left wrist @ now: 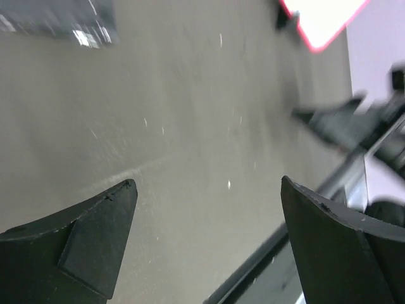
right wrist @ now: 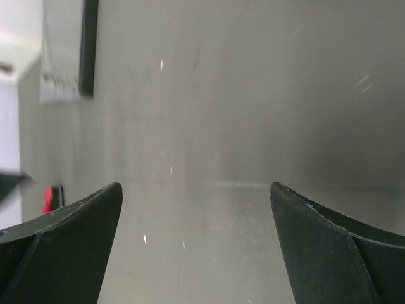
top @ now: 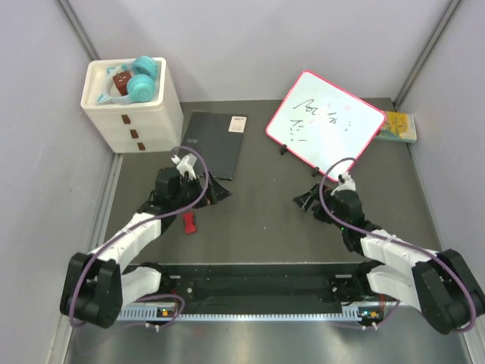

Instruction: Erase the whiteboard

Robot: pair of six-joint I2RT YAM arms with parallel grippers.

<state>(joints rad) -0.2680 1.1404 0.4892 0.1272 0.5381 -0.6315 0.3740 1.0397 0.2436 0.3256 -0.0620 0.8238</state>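
Whiteboard (top: 326, 121) lies on the far right part of the table (top: 265, 227), turned at an angle so one corner points toward the arms. White face, rounded corners, thin pink-red frame. Dark scribbles cover the upper-left half of the face: a few loose lines plus short marks, not legible. The rest of the face is plain white. Small black feet show under its near-left edge. In the left wrist cam only one corner of the board (left wrist: 323, 19) shows, top right, blurred.

Yellow-green book (top: 398, 127) sits just beside the board's right corner. Black notebook (top: 214, 142) lies flat, well left of the board, next to a white drawer box (top: 132, 114) w/ blue headphones (top: 144, 80) on top.

Left gripper (top: 216, 189) hangs low by the notebook's near corner. Its wrist cam shows the fingers (left wrist: 95, 247) spread wide w/ only bare table btwn them, nothing held. Small red thing (top: 188, 222) lies on the table beside the left arm; can't tell what it is.

Right gripper (top: 307, 201) is near the board's near corner but apart from it, pointing left. Its fingers (right wrist: 69, 240) are also spread wide, nothing in them.
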